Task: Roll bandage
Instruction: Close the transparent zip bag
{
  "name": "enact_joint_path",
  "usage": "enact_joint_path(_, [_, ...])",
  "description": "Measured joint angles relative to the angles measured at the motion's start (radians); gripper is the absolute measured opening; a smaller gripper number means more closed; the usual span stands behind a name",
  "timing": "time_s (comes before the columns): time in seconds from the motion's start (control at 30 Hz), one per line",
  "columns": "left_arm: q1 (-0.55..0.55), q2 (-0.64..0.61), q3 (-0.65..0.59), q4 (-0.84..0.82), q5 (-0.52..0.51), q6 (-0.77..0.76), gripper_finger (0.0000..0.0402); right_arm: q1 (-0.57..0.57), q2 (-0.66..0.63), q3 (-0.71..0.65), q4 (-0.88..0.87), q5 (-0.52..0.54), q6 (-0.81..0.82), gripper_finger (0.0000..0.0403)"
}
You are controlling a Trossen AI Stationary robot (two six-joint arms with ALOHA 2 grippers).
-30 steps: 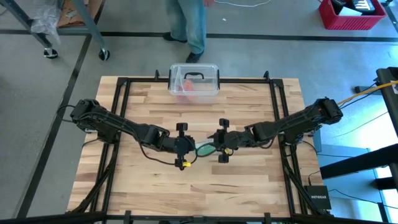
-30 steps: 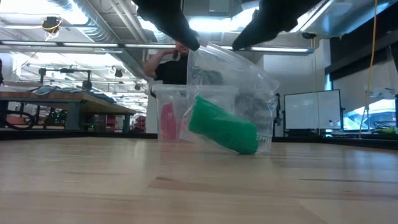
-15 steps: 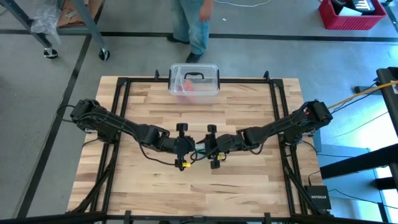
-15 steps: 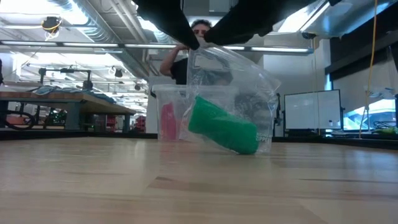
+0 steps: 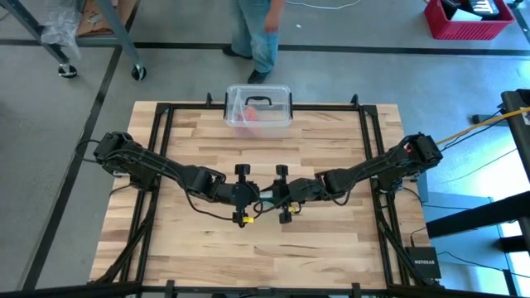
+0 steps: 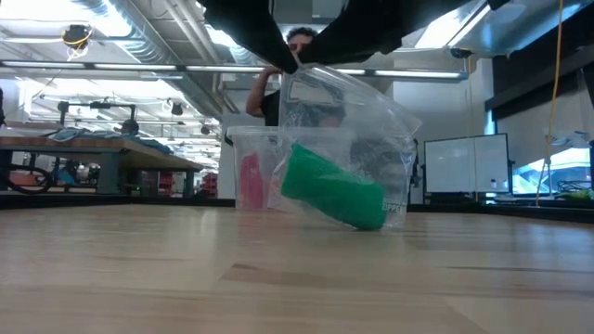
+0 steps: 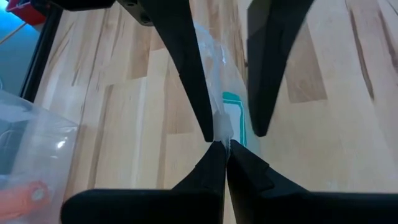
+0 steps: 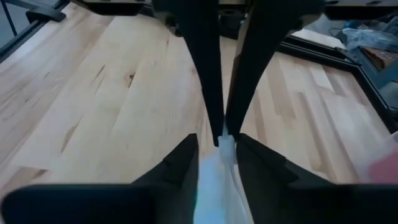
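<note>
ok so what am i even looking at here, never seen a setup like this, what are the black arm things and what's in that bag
These are four camera views of one moment. The overhead view shows a wooden table with two dark robot arms meeting at its middle. The left gripper and right gripper each end in two fingers. The low view looks level across the tabletop: a rolled green cloth bandage sits inside a thin clear plastic wrapper, whose top edge the left gripper holds up. The other two views come from cameras on each wrist. The left wrist view shows that gripper shut on the wrapper's edge, with the other arm's fingers open just beyond. A clear plastic box with a black handle stands at the table's far edge, and a person stands behind it.
</note>
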Motion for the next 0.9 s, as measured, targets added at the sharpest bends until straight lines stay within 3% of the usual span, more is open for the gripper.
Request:
enact_joint_path(0.3, [0.002,0.0,0.0,0.0,0.0,0.004,0.0,0.0,0.0,0.0,-0.002,0.045,-0.021,0.0016])
enact_joint_path(0.57, [0.002,0.001,0.0,0.002,-0.001,0.015,0.0,0.001,0.0,0.002,-0.029,0.07,-0.027,0.0038])
enact_joint_path(0.9, [0.001,0.003,0.0,-0.01,-0.021,0.017,0.0001,0.002,-0.014,0.002,-0.158,0.071,-0.027,0.002])
